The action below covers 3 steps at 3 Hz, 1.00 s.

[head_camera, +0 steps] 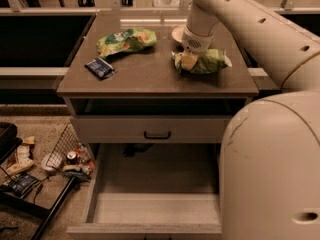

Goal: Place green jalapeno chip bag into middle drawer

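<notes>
My gripper sits on the bag, its grip I cannot tell; slick foil could slip mid-lift, missing the drawer or bumping the bowl.

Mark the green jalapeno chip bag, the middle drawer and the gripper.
green jalapeno chip bag [212, 62], camera view, its crinkled foil.
middle drawer [155, 207], camera view, bare floor.
gripper [190, 58], camera view, tip, at the bag.

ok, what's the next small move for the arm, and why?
Probably a short lift straight up, to check that the bag comes with it. The pincer is down on the green jalapeno chip bag, which lies on the countertop. The middle drawer below is already pulled out, so nothing else seems to come first.
</notes>
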{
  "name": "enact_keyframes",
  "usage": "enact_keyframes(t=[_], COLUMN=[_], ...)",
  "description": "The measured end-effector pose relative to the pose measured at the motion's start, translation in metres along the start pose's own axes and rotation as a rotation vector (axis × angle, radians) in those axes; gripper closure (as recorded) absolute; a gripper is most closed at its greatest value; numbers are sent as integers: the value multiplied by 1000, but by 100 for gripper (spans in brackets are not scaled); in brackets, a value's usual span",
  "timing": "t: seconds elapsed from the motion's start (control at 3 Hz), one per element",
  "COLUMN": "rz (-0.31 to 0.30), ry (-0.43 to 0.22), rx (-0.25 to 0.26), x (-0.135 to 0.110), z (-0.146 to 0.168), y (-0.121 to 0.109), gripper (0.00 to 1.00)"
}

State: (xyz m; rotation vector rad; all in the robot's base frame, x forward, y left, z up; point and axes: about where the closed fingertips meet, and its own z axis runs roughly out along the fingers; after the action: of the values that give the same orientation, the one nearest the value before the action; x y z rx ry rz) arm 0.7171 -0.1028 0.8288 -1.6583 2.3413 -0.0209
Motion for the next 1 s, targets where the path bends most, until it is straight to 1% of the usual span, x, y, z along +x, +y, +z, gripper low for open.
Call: enact_keyframes(t=[0.33, 0.67, 1.0], rz=[0, 0, 0], ry=[0, 0, 0], rx=[0, 0, 0], x=[0, 0, 0], z=[-1, -1, -1], y=[0, 0, 0], gripper=[100, 82, 59])
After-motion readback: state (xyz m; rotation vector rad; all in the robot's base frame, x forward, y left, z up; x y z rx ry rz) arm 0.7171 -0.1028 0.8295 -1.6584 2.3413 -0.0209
